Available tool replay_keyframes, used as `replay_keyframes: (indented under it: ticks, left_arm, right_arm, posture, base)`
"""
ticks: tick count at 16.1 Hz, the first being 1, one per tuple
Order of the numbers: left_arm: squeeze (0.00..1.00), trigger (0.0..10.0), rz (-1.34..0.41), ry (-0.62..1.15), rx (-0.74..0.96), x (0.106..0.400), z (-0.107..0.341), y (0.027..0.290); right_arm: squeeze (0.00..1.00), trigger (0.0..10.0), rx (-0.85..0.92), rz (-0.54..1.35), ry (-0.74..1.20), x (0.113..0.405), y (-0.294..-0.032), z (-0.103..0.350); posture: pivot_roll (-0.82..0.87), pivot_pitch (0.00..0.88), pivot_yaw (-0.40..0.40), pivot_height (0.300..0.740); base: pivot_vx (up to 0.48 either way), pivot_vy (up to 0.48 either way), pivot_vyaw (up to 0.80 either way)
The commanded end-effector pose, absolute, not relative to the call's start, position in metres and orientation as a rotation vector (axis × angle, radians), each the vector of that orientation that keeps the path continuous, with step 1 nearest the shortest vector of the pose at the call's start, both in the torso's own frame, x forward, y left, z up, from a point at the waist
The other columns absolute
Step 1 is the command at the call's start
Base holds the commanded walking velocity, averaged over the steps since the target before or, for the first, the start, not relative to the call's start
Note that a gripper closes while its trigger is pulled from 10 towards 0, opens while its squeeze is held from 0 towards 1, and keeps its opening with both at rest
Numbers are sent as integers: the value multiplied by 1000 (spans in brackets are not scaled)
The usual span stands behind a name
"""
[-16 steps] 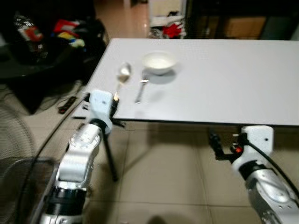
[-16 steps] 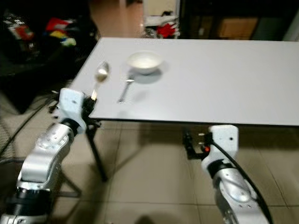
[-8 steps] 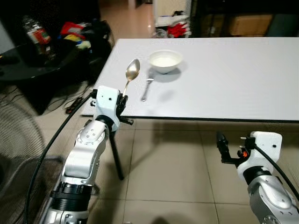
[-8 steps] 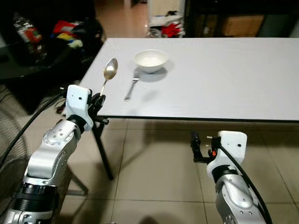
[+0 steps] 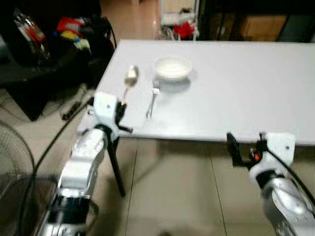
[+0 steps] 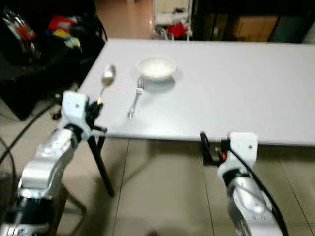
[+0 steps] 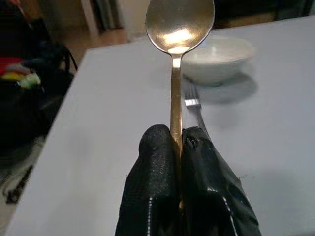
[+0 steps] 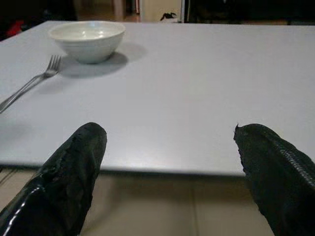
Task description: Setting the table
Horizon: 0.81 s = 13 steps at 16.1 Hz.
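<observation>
Table [image 5: 246, 88], white and wide, fills the far half of the scene, with a white bowl [image 5: 172, 67] toward its far left and a fork [image 5: 152, 98] lying just near of the bowl, tines toward it. Left gripper [image 7: 178, 142] hovers at the table's near-left corner with its black fingers [image 7: 155, 167] pressed onto the handle of a metal spoon [image 5: 130, 78], which stands up with its bowl uppermost, left of the fork. Right gripper [image 8: 167, 162] hangs at the table's near edge, right of the fork, its fingers [image 8: 74, 167] spread wide around nothing.
</observation>
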<state>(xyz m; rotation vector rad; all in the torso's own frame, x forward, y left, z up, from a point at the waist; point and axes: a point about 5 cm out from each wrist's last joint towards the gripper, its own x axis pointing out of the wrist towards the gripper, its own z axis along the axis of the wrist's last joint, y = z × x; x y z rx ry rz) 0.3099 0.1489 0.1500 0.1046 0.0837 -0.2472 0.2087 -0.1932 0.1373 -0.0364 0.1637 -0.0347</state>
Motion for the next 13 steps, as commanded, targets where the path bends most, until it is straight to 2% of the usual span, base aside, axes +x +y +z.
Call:
replay_keyframes:
  ticks: [1, 7, 10, 13]
  left_arm:
    - [0, 10000, -283, 63, 107, 310, 155, 138]
    - [0, 10000, -320, 82, 126, 312, 151, 131]
    - [0, 10000, -352, 157, 158, 311, 138, 125]
    - [0, 10000, -369, 311, 211, 317, 115, 121]
  right_arm:
    - [0, 10000, -48, -41, 164, 207, -197, 138]
    - [0, 10000, -50, -26, 167, 202, -198, 139]
    - [0, 10000, -56, 23, 189, 199, -200, 139]
    - [0, 10000, -44, 225, 242, 190, -195, 139]
  posture:
    - [-69, 0, 54, 740]
    - [-85, 0, 63, 740]
    - [-92, 0, 61, 740]
    - [-99, 0, 58, 740]
  base:
    - [420, 0, 0]
    - [386, 0, 0]
    - [0, 0, 0]
    - [0, 0, 0]
